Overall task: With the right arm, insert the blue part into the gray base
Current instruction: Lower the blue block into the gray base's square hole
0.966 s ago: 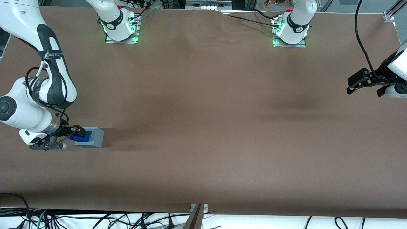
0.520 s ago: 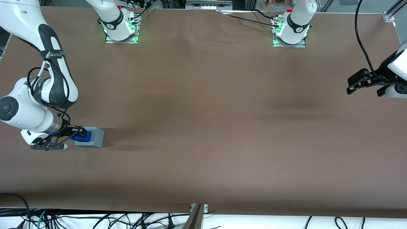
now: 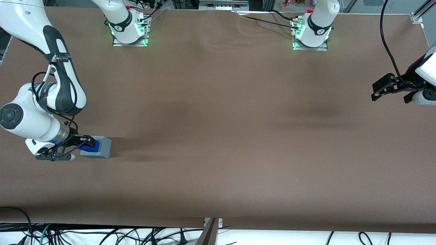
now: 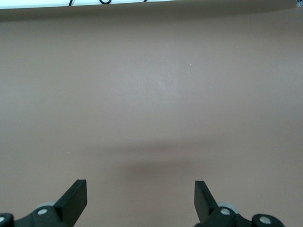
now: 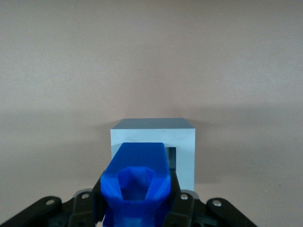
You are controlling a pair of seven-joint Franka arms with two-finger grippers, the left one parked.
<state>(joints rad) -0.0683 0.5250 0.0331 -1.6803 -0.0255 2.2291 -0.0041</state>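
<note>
The gray base [image 3: 102, 147] [image 5: 184, 142] sits on the brown table near the working arm's end. The blue part [image 3: 90, 146] [image 5: 138, 182] is clamped between the black fingers of the right arm's gripper [image 3: 86, 143] [image 5: 137, 196], which is shut on it. The part hangs just over the base's top, its tip at the square recess [image 5: 171, 157], most of which it hides. The right arm [image 3: 37, 112] reaches in low from the table's end.
Two arm mounts with green lights [image 3: 129, 32] [image 3: 310, 35] stand at the table edge farthest from the front camera. Cables [image 3: 68, 234] trail below the near edge. The brown table cloth [image 3: 218, 136] stretches toward the parked arm's end.
The gripper with the blue part has shifted slightly farther over the gray base, and the arm's elbow has moved a little the same way. The base has stayed put.
</note>
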